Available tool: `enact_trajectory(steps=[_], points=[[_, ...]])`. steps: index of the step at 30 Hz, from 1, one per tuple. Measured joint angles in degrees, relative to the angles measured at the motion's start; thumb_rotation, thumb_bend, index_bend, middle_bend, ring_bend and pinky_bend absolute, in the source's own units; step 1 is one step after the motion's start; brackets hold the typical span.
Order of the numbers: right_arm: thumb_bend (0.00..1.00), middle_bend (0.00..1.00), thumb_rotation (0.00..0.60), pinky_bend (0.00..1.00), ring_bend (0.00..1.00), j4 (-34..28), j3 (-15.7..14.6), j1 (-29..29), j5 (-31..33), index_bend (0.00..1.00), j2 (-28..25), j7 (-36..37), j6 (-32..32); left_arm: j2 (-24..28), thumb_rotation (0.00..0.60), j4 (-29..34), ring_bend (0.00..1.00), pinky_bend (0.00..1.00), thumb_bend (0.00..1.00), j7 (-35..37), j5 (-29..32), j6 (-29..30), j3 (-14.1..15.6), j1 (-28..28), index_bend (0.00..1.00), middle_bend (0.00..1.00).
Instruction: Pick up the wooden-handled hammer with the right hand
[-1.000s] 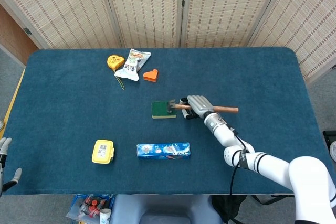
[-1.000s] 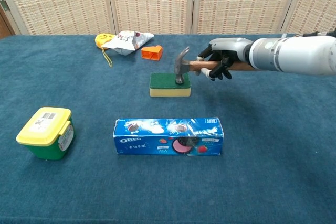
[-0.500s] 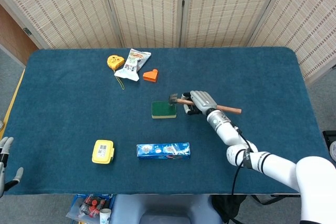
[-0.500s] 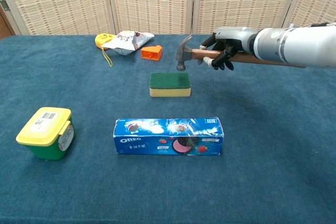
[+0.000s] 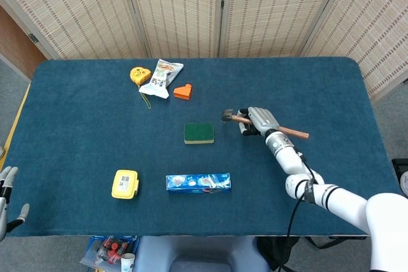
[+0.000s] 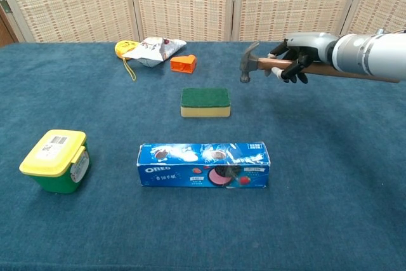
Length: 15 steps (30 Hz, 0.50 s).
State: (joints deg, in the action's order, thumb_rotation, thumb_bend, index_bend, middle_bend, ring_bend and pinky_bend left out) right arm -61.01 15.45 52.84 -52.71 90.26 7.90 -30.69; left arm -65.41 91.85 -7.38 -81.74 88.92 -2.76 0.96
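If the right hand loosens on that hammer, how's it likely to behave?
The hammer is probably head-heavy: its metal head overhangs the right hand, so it would likely tip head-down. The smooth wooden handle may slip between the fingers.

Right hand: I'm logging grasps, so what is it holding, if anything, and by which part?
The right hand holds the hammer by its wooden handle, close behind the metal head.

head view overhead, chest view low, frontal

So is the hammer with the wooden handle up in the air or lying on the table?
Up in the air. The right hand grips the wooden-handled hammer, its head hanging clear above the blue table.
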Motion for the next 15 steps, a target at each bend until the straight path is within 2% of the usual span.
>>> enact_trajectory(steps=[1,4,6,8,10,15], points=[[0.44,0.57,0.6,0.51,0.46,0.4,-0.1,-0.2,-0.1,0.53,-0.1,0.3,0.3,0.0,0.6,0.0,0.04,0.0,0.32,0.0,0.0,0.0,0.0,0.0,0.0,0.0],[0.22,0.33,0.6,0.33,0.24,1.0,0.0,-0.8,-0.9,0.23,-0.4,1.6,0.7,0.0,0.6,0.2,0.04,0.0,0.33,-0.2,-0.1,-0.1,0.0,-0.1,0.0,0.0],[0.13,0.23,0.6,0.23,0.15,1.3,0.1,-1.2,-1.6,0.08,-0.6,2.5,0.7,0.0,0.6,0.4,0.04,0.0,0.33,-0.4,-0.1,0.0,0.0,-0.1,0.0,0.0],[0.08,0.13,0.6,0.16,0.08,1.8,0.1,-1.7,-2.6,0.01,-0.8,3.0,0.4,0.0,0.6,0.5,0.04,0.0,0.33,-0.5,-0.2,0.0,0.0,-0.1,0.0,0.0],[0.05,0.07,0.6,0.12,0.04,2.0,0.3,-2.3,-3.3,0.0,-1.1,3.7,-0.3,0.1,0.6,0.6,0.04,0.0,0.32,-0.6,-0.2,0.0,-0.1,-0.1,0.0,0.0],[0.05,0.05,0.6,0.12,0.03,1.2,0.9,-4.4,-5.6,0.0,-2.9,6.6,-3.2,0.2,0.6,0.9,0.04,0.0,0.33,-0.8,-0.3,-0.1,-0.2,-0.4,0.0,0.0]])
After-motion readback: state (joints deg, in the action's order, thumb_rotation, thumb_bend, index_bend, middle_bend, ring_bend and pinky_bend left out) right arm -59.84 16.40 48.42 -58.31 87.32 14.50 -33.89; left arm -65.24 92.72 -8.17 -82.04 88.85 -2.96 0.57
